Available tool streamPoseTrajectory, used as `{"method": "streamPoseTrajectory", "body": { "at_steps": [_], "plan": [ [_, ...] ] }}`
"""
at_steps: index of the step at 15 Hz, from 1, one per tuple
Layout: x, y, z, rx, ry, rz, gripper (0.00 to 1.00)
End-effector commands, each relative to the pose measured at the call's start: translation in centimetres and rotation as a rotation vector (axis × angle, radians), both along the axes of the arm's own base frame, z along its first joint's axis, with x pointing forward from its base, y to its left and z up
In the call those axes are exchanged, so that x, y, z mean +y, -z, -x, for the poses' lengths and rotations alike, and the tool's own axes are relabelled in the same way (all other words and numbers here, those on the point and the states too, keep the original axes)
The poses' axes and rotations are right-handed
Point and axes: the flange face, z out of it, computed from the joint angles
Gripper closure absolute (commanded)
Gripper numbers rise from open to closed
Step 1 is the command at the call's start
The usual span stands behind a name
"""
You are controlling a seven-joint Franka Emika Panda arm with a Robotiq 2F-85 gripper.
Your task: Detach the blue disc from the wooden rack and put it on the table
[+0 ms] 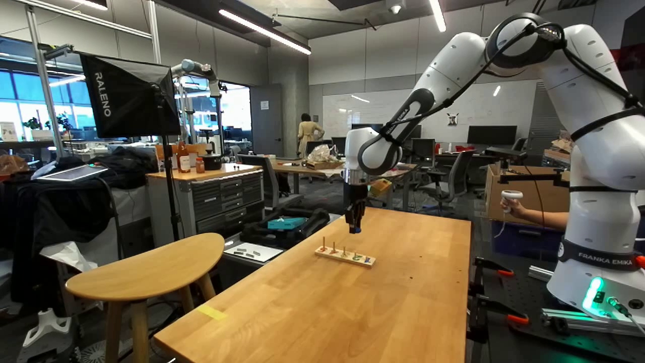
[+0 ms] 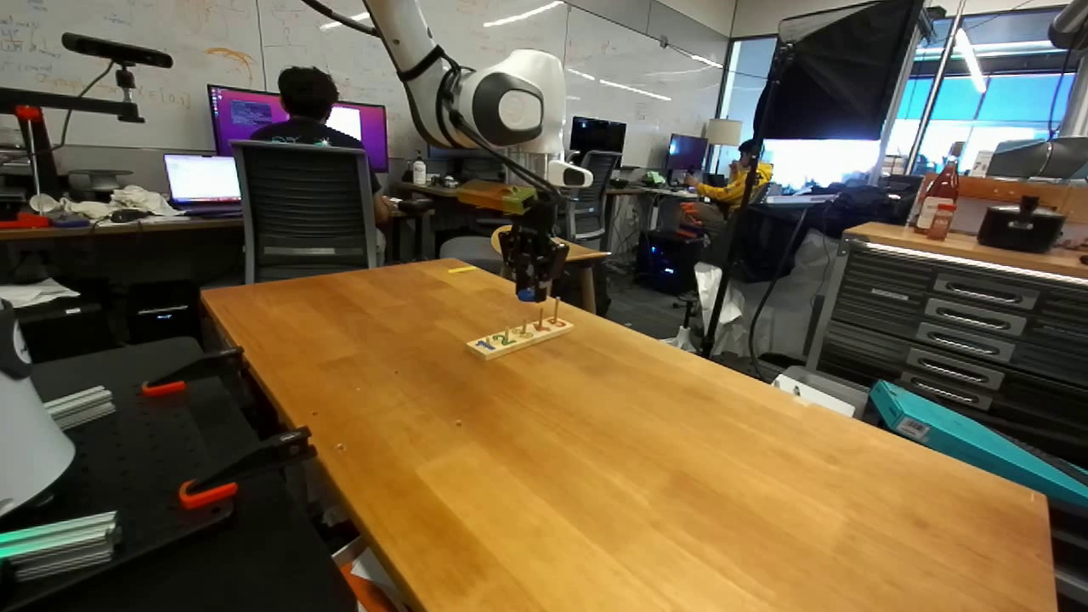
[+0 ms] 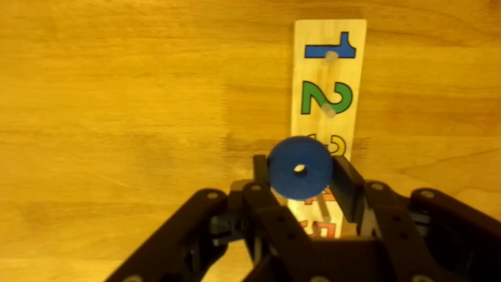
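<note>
The blue disc [image 3: 300, 188] has a round centre hole and sits between both fingers of my gripper [image 3: 300, 169], which is shut on it. In both exterior views the disc [image 1: 358, 230] [image 2: 529, 295] is a small blue patch at the tips of the gripper [image 1: 356, 217] [image 2: 534, 268]. The disc is held in the air above the wooden rack [image 1: 344, 256] [image 2: 520, 337], off its pegs. In the wrist view the rack [image 3: 309, 127] has painted numerals and several bare pegs. The disc and gripper hide part of its lower half. The rack stands on the wooden table [image 1: 393, 302].
The rack lies near a long edge of the table. Black clamps with orange tips [image 1: 504, 272] [image 2: 208, 493] grip the opposite edge by the robot base. A curved wooden stool [image 1: 151, 267] stands beside the table. Yellow tape [image 1: 212, 311] marks one table end.
</note>
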Motion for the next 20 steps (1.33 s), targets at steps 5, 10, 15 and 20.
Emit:
{"method": "streamPoseTrajectory", "body": {
  "at_steps": [5,10,15,20],
  "plan": [
    [-8.2,2.7,-0.5,0.047,0.145,0.059,0.81],
    [-10.1,6.9,0.1,0.117,0.173,0.071,0.76],
    [-6.7,4.5,1.2,0.164,0.124,0.022,0.10],
    [-0.6,-5.0,2.8,0.149,-0.002,-0.066,0.00]
  ]
}}
